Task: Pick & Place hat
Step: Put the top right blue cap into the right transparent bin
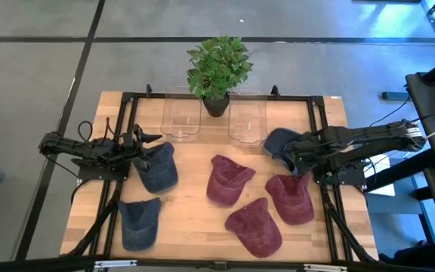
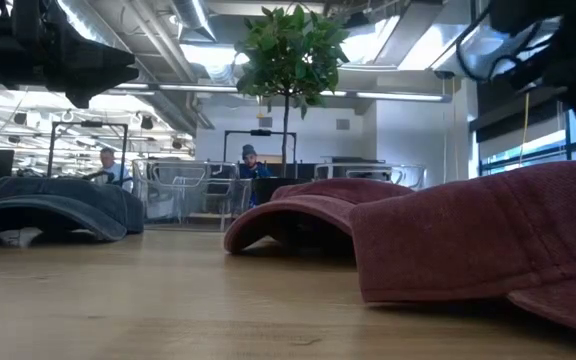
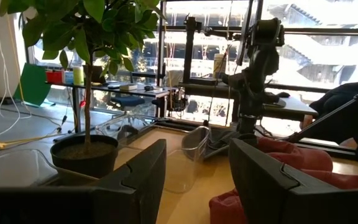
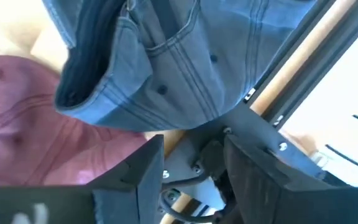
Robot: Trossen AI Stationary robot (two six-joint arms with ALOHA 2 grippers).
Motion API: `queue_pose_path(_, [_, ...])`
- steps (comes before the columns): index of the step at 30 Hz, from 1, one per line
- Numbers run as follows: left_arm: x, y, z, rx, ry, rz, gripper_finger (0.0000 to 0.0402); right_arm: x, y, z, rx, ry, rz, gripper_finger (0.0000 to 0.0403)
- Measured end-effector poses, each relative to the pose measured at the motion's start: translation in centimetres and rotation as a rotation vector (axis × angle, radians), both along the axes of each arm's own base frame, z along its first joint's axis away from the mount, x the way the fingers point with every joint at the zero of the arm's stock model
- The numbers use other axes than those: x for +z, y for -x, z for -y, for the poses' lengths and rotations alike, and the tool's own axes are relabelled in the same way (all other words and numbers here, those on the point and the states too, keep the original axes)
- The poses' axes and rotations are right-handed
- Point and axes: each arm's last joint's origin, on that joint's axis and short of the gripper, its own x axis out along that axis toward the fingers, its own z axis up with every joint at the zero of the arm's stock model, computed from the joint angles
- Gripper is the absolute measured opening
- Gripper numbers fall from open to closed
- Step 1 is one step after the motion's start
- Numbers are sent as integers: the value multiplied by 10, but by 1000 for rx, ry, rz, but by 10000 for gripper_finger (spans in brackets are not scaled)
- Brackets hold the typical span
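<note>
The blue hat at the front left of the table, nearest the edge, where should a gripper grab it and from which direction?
The blue hat lies flat, crown up, apart from its neighbours. Best guess: come straight down from above and pinch the soft crown fabric near its middle, since the cloth bunches easily there. The brim looks arched enough off the table to get a finger under. The left gripper is the nearer one.

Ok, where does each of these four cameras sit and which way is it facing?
High view: above the table, looking straight down; both arms show, left claw over a blue hat, right claw at another blue hat.
Low view: at table-top height, looking level past red hats into the room.
Left wrist view: looks past its open fingers toward the plant and the right arm.
Right wrist view: looks past its own fingers at a blue hat.
Shared: the plant appears in high, low and left wrist views.
</note>
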Motion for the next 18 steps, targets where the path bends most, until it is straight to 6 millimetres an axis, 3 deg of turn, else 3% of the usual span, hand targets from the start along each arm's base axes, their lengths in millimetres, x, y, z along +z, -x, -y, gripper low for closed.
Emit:
queue_pose_path(8, [0,0,0,0,0,1,171,-18,-23,22,-11,-92,-102,243])
queue_pose_path(11, [0,0,0,0,0,0,171,-27,-30,30,72,-138,-172,267])
queue_pose_path(18, [0,0,0,0,0,-3,171,-56,-49,48,208,-240,-321,275])
